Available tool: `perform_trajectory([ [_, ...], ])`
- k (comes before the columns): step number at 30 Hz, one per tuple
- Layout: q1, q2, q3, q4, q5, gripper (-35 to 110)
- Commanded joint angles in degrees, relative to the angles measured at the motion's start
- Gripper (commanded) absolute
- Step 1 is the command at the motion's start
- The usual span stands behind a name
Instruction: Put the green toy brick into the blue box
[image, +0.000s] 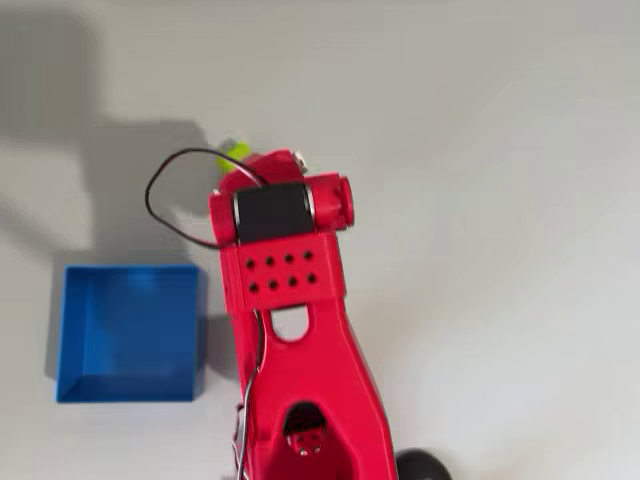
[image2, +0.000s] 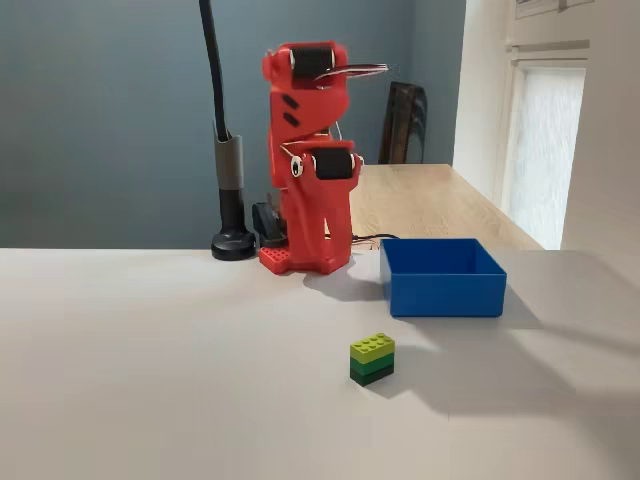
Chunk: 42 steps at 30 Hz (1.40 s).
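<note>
In the overhead view, the red arm (image: 290, 330) reaches up from the bottom edge, and its upper links cover most of what lies beneath them. A sliver of the green toy brick (image: 235, 152) peeks out past the top of the arm, on the pale counter (image: 480, 200). The blue box (image: 130, 332) sits to the left of the arm, lower in the picture than the brick and apart from it, and nothing lies inside it. The claw itself is hidden under the arm's body here, so whether its fingers are apart or together cannot be told.

In the fixed view, the arm reaches forward from its base at the back of the counter, its links appearing close above one another. The brick (image2: 372, 359) rests alone on the counter, just in front of the arm and free of any contact, with its longer side running roughly left to right. The box (image2: 443, 277) stands behind the brick and slightly to the right. The claw (image2: 330, 240) points downward from the arm, and its state cannot be read here either. Judging by this, the coming reach would only have to go a short way down toward the brick.
</note>
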Motion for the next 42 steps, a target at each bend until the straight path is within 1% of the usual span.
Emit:
perform_trajectory([
  [1, -1.67, -4.22, -6.94, 0.44, -1.41, 33],
  [12, -4.48, -21.01, -18.63, -0.35, -1.23, 35],
  [29, -6.5, -43.07, -35.07, -0.44, -0.53, 32],
  [38, -6.5, -50.19, -40.34, -0.44, -0.44, 25],
  [40, -6.59, -51.06, -40.78, -0.44, 0.0, 21],
  [42, -6.86, -51.5, -41.04, -0.44, 0.53, 13],
])
